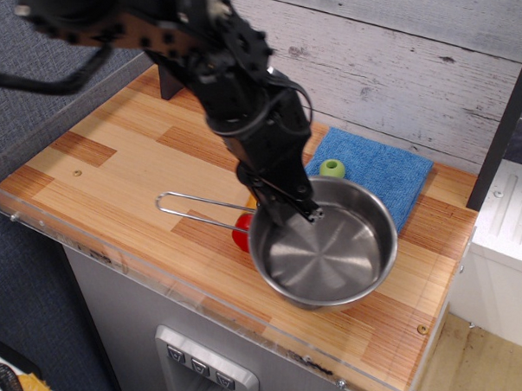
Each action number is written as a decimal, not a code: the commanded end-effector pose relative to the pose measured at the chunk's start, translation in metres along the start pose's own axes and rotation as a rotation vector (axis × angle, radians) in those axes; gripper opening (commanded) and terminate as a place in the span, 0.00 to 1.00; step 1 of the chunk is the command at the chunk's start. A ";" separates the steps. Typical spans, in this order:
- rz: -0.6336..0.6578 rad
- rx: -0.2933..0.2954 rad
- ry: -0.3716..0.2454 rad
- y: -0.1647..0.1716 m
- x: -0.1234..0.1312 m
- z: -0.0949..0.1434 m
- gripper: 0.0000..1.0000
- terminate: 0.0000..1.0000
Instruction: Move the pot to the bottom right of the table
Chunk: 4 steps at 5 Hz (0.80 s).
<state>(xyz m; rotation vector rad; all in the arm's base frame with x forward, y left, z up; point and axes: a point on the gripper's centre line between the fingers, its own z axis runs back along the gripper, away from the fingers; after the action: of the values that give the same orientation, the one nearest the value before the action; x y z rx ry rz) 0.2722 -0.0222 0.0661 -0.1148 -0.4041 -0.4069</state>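
Note:
The pot [328, 250] is a shallow shiny steel pan with a long wire loop handle [200, 208] pointing left. It hangs low over the front right part of the striped wooden table [115, 167]. My black gripper [286, 212] is shut on the pot's left rim, where the handle joins. I cannot tell whether the pot's base touches the wood. The arm reaches down from the upper left.
A red bottle [241, 230] lies just left of the pot, mostly hidden behind it and the gripper. A blue cloth [392, 175] lies at the back right with a green handle end [332, 168] on it. A clear acrylic rim [238, 316] edges the front.

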 end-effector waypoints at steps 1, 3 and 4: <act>-0.005 0.024 -0.003 0.006 0.008 -0.019 0.00 0.00; -0.063 -0.038 0.112 -0.003 -0.004 -0.047 0.00 0.00; -0.041 -0.009 0.123 0.001 -0.001 -0.042 1.00 0.00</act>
<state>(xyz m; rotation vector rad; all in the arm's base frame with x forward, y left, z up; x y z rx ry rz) 0.2900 -0.0353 0.0130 -0.1003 -0.2363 -0.4508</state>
